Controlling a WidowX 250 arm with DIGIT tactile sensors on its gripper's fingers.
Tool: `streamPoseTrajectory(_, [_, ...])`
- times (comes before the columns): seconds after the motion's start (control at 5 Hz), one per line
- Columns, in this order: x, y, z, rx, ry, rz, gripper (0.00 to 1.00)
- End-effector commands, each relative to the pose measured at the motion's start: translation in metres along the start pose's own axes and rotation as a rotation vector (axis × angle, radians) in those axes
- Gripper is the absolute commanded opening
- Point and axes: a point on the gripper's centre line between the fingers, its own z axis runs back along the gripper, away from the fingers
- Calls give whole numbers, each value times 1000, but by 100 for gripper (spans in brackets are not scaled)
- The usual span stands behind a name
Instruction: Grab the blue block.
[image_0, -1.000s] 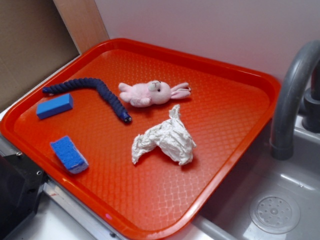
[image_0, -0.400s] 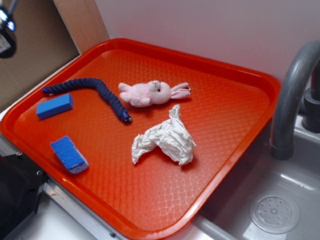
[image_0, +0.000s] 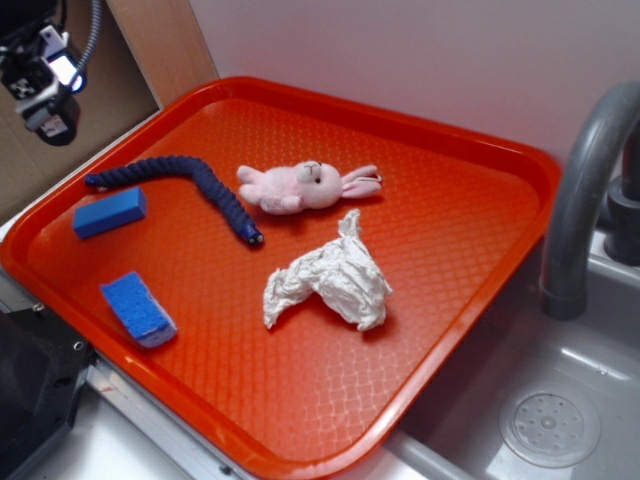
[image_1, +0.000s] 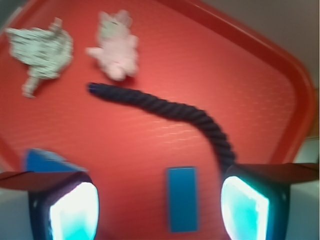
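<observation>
Blue block (image_1: 182, 199) flat on tray (image_1: 260, 90), long axis between spread-open gripper (image_1: 159, 204) fingers, toward rope (image_1: 170, 111).

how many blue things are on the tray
3. The blue block lies near the left rim of the red tray. The dimpled blue sponge sits near the front-left edge. The dark blue rope curves from behind the block toward the pink bunny.

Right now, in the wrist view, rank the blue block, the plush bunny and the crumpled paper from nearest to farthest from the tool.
1. Blue block: on the red tray, lying between the open fingers of the tool.
2. Plush bunny: beyond the dark rope.
3. Crumpled paper: far corner, left of the bunny.
</observation>
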Motion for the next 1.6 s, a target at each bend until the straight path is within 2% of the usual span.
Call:
streamPoseTrajectory(0.0, [-13, 9, -31, 64, 89, 0, 100])
streamPoseTrajectory(0.6, [-33, 11, -94, 101, 266, -30, 100])
streamPoseTrajectory(1.0, [-40, 11, -125, 33, 290, -51, 100])
streamPoseTrajectory(1.2, [-39, 8, -124, 25, 284, -71, 0])
streamPoseTrajectory(1.4, [-39, 7, -124, 23, 287, -75, 0])
